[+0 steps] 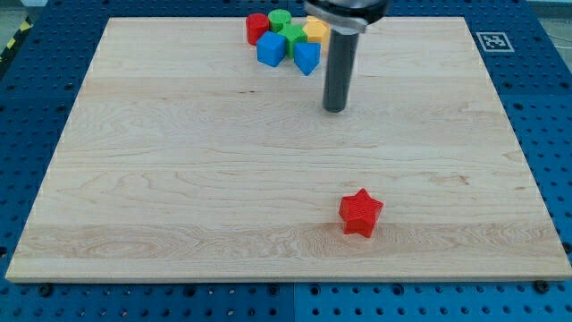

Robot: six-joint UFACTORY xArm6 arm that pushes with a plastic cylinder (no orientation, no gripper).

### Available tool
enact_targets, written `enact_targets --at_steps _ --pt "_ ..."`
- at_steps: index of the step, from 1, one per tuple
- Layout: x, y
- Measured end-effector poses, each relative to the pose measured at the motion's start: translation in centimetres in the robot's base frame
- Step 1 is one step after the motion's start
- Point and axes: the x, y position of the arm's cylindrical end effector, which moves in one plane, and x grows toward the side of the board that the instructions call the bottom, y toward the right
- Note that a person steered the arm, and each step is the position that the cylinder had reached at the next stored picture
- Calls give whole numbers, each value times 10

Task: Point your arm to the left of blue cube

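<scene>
The blue cube (271, 49) sits in a tight cluster of blocks near the view's top centre. Around it are a red cylinder (257, 27), a green cylinder (280, 19), a green block (293, 38), a yellow block (315, 31) and a second blue block (307, 57), wedge-like in shape. My tip (334, 108) rests on the board to the right of and below this cluster, about 70 px right of the blue cube. A red star (360, 213) lies alone toward the view's bottom, right of centre.
The wooden board (179, 179) lies on a blue perforated table (550, 134). A fiducial marker (492, 41) sits at the board's top right corner.
</scene>
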Motion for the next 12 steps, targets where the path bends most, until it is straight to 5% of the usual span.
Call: enact_targets --at_steps 12 --pt "-3 -158"
